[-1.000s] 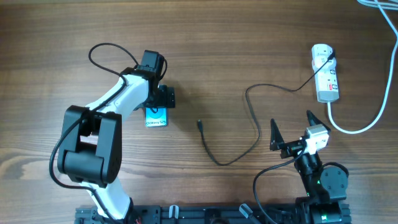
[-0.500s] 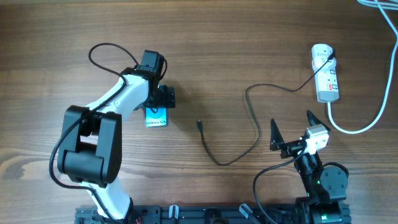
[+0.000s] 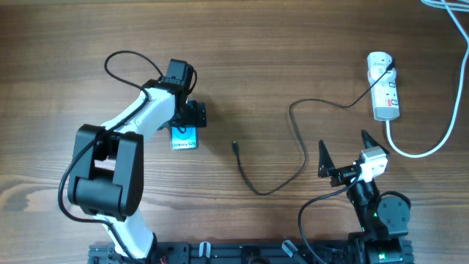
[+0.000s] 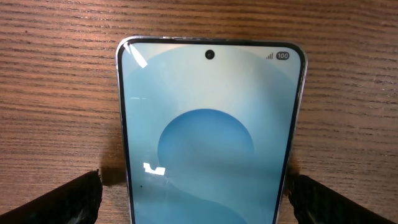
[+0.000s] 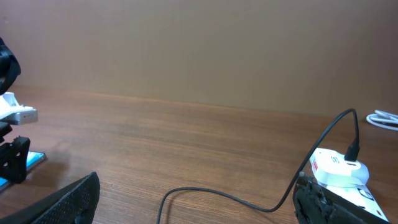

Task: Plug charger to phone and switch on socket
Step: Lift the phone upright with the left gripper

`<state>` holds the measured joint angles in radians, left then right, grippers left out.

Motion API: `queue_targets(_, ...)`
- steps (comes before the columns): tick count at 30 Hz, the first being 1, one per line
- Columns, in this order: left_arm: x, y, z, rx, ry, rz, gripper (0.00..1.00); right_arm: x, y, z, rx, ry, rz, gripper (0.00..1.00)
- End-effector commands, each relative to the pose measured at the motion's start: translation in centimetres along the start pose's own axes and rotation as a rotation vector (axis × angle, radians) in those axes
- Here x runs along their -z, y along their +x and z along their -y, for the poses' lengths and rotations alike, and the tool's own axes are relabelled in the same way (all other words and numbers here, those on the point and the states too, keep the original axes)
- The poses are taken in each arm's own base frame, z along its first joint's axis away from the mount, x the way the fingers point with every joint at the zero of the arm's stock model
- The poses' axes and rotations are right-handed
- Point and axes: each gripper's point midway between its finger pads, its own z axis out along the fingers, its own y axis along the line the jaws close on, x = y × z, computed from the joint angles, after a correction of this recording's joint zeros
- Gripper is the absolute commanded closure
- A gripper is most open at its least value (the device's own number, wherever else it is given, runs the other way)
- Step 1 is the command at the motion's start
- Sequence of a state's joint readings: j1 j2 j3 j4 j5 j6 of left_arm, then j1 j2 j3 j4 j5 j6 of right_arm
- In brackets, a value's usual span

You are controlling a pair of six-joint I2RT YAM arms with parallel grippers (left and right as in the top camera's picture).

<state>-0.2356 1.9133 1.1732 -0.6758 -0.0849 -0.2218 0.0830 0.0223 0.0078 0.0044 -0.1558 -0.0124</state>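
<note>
The phone [image 4: 208, 118] lies flat on the wood with its teal-blue screen up; its lower end [image 3: 184, 138] shows in the overhead view. My left gripper [image 4: 200, 202] hangs open low over it, one black finger on each side, a small gap between each finger and the phone's edge. The charger [image 3: 297, 143], a thin black cable, runs from the socket [image 3: 384, 86] in a loop to its free tip [image 3: 235, 146] mid-table. My right gripper [image 3: 343, 150] stands open near the front right, nothing between its fingers; the cable [image 5: 249, 199] crosses just ahead of it.
A thick white cord [image 3: 432, 147] curves from the socket off to the far right edge. In the right wrist view the socket [image 5: 339, 169] sits ahead on the right and the left arm [image 5: 12, 112] with the phone [image 5: 34, 158] at far left.
</note>
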Motion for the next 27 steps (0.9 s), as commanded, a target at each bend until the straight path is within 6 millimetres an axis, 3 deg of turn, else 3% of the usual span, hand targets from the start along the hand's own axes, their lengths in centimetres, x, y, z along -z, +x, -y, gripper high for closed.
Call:
queue_targets(1,-0.7,0.4,-0.6,-0.006,-0.024,-0.016,0.0,0.0,0.0,-0.1,0.007,-0.002,0.002,0.0)
queue_targets(18,-0.7,0.4,-0.6,-0.006,-0.024,-0.016,0.0,0.0,0.1,-0.1,0.007,-0.002,0.0,0.01)
queue_targets(27,-0.7,0.4,-0.6,-0.006,-0.024,-0.016,0.0,-0.3,1.1,0.0,0.0,-0.002,-0.045,0.0)
